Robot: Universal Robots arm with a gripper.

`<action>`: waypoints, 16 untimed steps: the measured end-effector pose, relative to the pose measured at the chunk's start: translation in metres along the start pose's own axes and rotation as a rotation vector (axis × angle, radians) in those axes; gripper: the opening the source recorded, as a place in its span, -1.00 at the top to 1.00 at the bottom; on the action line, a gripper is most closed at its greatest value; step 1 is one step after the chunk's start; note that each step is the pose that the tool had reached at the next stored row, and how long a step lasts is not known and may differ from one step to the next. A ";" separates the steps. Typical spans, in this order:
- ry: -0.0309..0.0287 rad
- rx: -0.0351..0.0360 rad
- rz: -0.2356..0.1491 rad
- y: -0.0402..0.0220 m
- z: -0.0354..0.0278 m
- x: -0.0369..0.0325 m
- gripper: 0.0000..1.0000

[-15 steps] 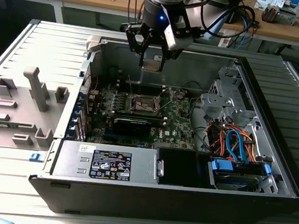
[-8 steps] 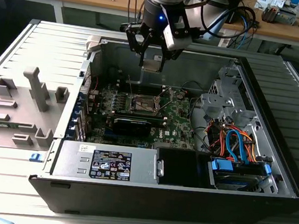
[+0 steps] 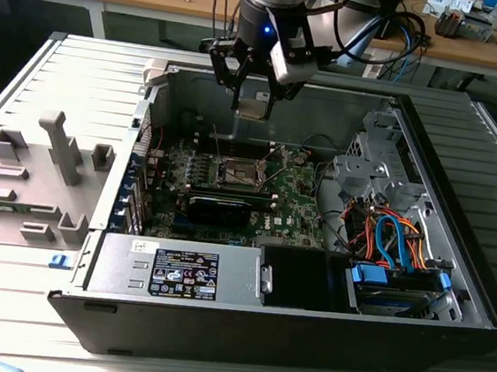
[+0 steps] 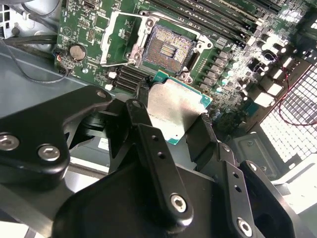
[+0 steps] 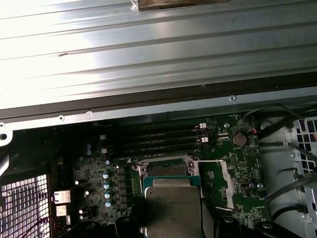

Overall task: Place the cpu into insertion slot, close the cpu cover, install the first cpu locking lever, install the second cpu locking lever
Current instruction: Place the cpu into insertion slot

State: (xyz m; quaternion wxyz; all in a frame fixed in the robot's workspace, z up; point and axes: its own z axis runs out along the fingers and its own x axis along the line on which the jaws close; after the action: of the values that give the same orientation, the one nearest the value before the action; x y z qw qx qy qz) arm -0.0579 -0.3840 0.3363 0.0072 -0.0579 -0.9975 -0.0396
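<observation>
My gripper point(image 3: 252, 106) hangs above the open computer case, shut on the cpu point(image 3: 253, 109), a flat pale silvery square. In the second wrist view the cpu point(image 4: 176, 111) sits clamped between two black fingers point(image 4: 203, 134), tilted, just short of the insertion slot point(image 4: 168, 47). That slot is a square socket with a dark centre and a silver rim, and it lies open and bare. The cpu cover point(image 4: 119, 39) is flipped open beside it. In the first wrist view the cpu point(image 5: 173, 208) overlaps the near edge of the insertion slot point(image 5: 166, 168), with the cover point(image 5: 225, 183) lying to one side.
The green motherboard point(image 3: 295, 204) lies deep in the case. A long black card point(image 3: 220, 205) sits in front of the socket, and memory sticks point(image 5: 163, 139) run beside it. The power supply point(image 3: 177, 272) and a drive bay with coloured cables point(image 3: 394, 241) fill the front. A grey fixture point(image 3: 46, 165) stands outside, at the exterior view's left.
</observation>
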 end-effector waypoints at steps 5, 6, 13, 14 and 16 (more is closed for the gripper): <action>-0.0010 -0.0003 0.013 0.0000 0.0002 0.0000 -0.09; -0.0013 -0.0003 0.017 0.0000 0.0003 0.0000 -0.09; -0.0029 -0.0007 0.037 -0.0001 0.0006 0.0000 -0.09; -0.0031 -0.0008 0.040 -0.0001 0.0006 0.0000 -0.09; -0.0035 -0.0008 0.045 -0.0001 0.0006 0.0000 -0.09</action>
State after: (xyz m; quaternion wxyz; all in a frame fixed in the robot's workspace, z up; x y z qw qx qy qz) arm -0.0579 -0.3840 0.3357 0.0064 -0.0805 -0.9959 -0.0397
